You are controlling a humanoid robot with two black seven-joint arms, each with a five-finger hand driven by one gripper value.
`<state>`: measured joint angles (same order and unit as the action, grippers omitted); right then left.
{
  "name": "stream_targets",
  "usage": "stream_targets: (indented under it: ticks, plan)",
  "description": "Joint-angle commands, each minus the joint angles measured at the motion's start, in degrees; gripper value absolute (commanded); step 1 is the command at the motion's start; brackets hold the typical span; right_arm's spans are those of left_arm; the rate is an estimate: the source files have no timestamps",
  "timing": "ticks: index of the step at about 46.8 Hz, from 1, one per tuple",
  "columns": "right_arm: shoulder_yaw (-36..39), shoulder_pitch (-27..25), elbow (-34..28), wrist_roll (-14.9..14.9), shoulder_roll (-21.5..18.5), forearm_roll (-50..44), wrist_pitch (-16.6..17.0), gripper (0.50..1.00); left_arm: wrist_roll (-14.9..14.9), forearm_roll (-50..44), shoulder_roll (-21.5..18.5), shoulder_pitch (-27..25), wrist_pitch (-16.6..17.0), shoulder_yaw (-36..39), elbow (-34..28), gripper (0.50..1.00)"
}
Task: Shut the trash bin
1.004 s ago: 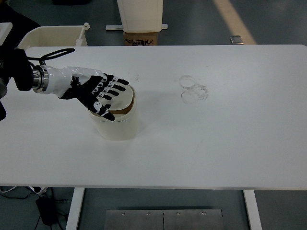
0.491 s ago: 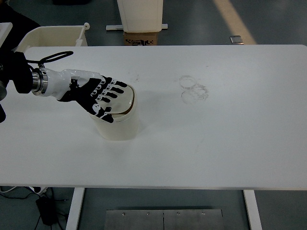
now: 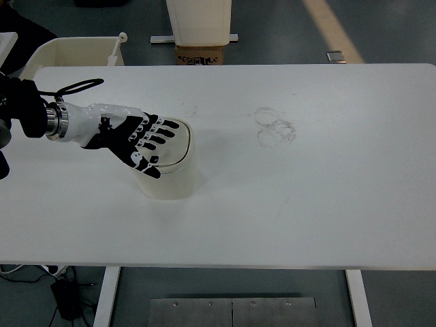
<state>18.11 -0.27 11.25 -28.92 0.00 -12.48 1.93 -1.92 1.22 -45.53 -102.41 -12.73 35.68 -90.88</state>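
A small cream trash bin [image 3: 170, 178] stands on the white table [image 3: 306, 197], left of the middle. Its swing lid [image 3: 178, 146] lies nearly flush with the rim, only a thin dark line showing around it. My left hand [image 3: 139, 139] comes in from the left edge and lies flat, palm down, over the left part of the lid, fingers spread and holding nothing. The right arm does not show in the head view.
Faint ring marks [image 3: 274, 127] stain the table right of the bin. Beyond the far edge stand a cream crate [image 3: 78, 51] at the left and a tall white bin on a cardboard box [image 3: 200, 34] at the middle.
My left hand has stayed nearly in place over the bin. The dark brown opening seen earlier has narrowed to a thin line as the lid swung shut.
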Motion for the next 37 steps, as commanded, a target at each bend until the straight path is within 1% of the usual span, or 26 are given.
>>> stream_targets:
  ticks: [1,28,37]
  plan:
    - [0.0,0.0,0.0,0.0,0.0,0.0,0.0,0.991,0.1,0.0,0.0,0.0,0.0,0.0,0.0,1.000]
    - [0.0,0.0,0.0,0.0,0.0,0.0,0.0,0.991,0.1,0.0,-0.1,0.5,0.0,-0.1,0.0,1.000]
    - [0.0,0.0,0.0,0.0,0.0,0.0,0.0,0.991,0.1,-0.1,-0.4,-0.2,-0.1,-0.8,1.8,1.000]
